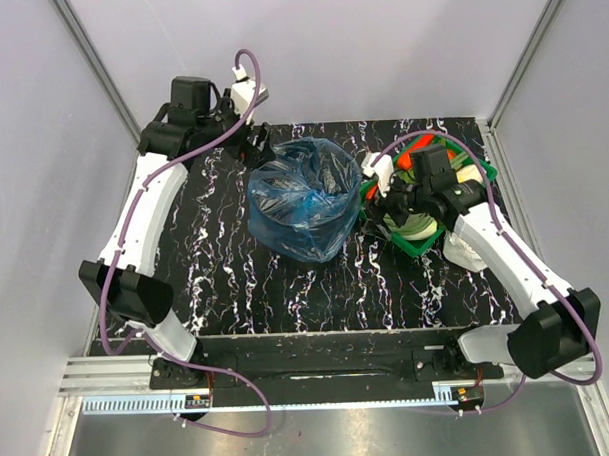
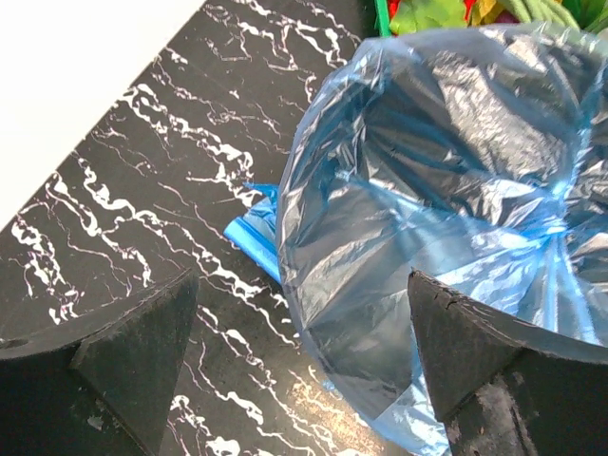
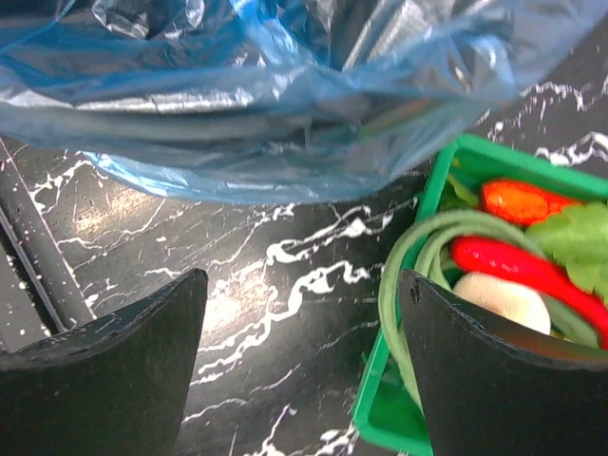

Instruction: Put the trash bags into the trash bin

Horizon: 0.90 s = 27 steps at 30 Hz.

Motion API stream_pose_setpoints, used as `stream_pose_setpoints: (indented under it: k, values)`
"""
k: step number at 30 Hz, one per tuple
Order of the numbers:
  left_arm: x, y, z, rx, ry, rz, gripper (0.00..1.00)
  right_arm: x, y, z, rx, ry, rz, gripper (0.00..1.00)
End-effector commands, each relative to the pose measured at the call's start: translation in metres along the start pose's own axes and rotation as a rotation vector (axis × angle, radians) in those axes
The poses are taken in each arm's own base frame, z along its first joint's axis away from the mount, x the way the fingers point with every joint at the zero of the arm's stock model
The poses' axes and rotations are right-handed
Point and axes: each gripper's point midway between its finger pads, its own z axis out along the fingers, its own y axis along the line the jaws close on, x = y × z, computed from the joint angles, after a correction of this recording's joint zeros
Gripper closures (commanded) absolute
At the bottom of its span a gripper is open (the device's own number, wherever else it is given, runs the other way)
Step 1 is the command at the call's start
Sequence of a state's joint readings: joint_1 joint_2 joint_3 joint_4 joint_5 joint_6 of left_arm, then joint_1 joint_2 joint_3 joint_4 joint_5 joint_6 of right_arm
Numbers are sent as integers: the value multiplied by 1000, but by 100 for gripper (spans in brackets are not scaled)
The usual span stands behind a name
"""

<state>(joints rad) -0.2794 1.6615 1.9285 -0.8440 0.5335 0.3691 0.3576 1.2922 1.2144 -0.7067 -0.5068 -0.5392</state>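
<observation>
Thin blue trash bag (image 1: 318,187), judged light, limp and slippery, is draped over the centre black trash bin (image 1: 274,224), best pinched at a bunched rim fold; left gripper (image 2: 302,277) just left of centre and right gripper (image 3: 302,275) right both gape empty.

Black white-veined tabletop (image 1: 226,281) enclosed by plain pale walls (image 1: 378,45) and aluminium corner posts (image 1: 96,65).

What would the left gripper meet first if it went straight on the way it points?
Most likely the blue trash bag, its outer side bulging just ahead of the open left gripper; bare table shows further left. Depth is unclear.
</observation>
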Motion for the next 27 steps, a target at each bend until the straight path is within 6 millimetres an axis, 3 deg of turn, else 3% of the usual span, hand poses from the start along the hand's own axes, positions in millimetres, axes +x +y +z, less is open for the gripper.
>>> stream_pose_setpoints:
  k: [1,8,15,20,27]
  values:
    - [-12,-8,-17,35,-62,79,5,-36,-8,11,-54,-187,-176,13]
    - [-6,-18,-22,68,-55,89,5,-38,-28,32,-31,-302,-210,14]
    - [-7,-23,-24,86,-62,90,5,-31,-26,45,-89,-326,-235,17]
    - [2,-27,-20,116,-45,101,5,-29,-25,45,-90,-324,-238,32]
    - [18,-33,-13,162,-26,133,5,-25,-30,44,-61,-309,-227,67]
